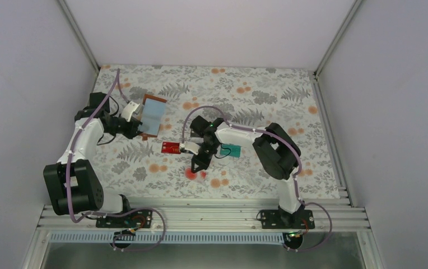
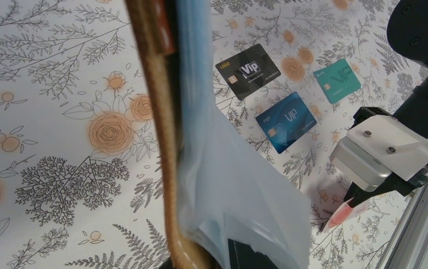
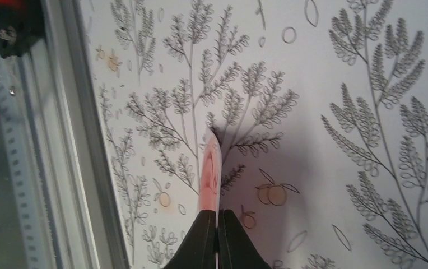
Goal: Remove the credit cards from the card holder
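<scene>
Filling the left wrist view, the holder (image 2: 212, 168) stands open on edge, with its brown leather cover to one side and its pale pockets flopping toward the lens. Left jaws are clenched on it, over the far left of the desk (image 1: 256, 89). Right jaws are clamped on one end of the red-white card (image 3: 212, 168), which hangs edge-on just above the desk near the rail (image 3: 60, 140).

Four cards lie flat and apart on the desk. The black card (image 2: 248, 71), blue card (image 2: 286, 121) and teal card (image 2: 338, 80) form a loose group, and the red card (image 1: 171, 147) lies nearer the holder. Whether any pocket holds another I cannot tell; something dark shows at the holder's bottom edge.

By my reckoning the cards are light, stiff and slick, so a pinch across a short end, well onto the face, suits them. Lying flat, they offer little edge to grip. Leather and pockets look soft and likely to sag, so the holder is best gripped by its stiffer cover.
</scene>
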{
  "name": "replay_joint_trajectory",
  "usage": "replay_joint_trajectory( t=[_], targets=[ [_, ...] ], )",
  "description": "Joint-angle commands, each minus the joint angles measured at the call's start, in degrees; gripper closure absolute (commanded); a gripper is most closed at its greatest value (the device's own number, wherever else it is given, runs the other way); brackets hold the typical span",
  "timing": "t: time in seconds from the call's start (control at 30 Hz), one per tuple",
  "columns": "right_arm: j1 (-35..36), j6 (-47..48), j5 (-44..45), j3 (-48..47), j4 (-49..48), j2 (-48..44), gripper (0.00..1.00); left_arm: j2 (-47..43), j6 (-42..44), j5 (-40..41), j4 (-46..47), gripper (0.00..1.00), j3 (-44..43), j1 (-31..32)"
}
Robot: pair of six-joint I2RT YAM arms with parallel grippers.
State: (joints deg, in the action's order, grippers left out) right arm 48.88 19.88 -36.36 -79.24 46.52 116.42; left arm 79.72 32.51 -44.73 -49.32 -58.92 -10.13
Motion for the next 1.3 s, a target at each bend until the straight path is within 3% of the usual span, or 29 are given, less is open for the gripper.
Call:
replay_joint_trajectory(
  t=[0.0,0.23,0.4,0.43,0.53,0.77,1.0,1.27],
  targets=[
    [0.3,2.9,8.9,-0.2,2.5,0.8,0.96,-0.4,0.3,-1.1,0.3,0.98,-0.5,-0.2],
    [1.4,6.5,14.4,-5.4,4.8,2.9,0.95,0.0,0.5,-1.3,0.0,0.97,-1.0,-0.2],
    [1.8,5.9,16.5,-6.3,3.7,3.5,0.74,-0.2,0.9,-1.3,-0.4,0.98,-1.1,-0.2],
    [1.8,5.4,17.8,-6.3,3.5,3.3,0.63,-0.2,0.9,-1.3,-0.4,0.98,-1.1,-0.2],
    [1.8,3.8,23.1,-7.2,1.7,1.9,0.51,-0.1,1.0,-1.6,-0.5,0.98,-1.2,-0.2],
    [1.0,1.6,19.4,-7.9,-9.9,-12.0,0.43,0.2,2.1,-3.2,-1.3,0.97,-1.4,-0.2],
    [-11.2,-10.3,12.5,-1.9,-23.6,-27.5,0.4,5.2,-1.0,-6.4,-1.4,0.98,-3.9,-3.8],
    [-27.6,-23.6,9.5,10.2,-32.5,-37.8,0.36,22.0,-2.7,-4.4,-0.5,0.94,-9.5,-6.9]
  ],
)
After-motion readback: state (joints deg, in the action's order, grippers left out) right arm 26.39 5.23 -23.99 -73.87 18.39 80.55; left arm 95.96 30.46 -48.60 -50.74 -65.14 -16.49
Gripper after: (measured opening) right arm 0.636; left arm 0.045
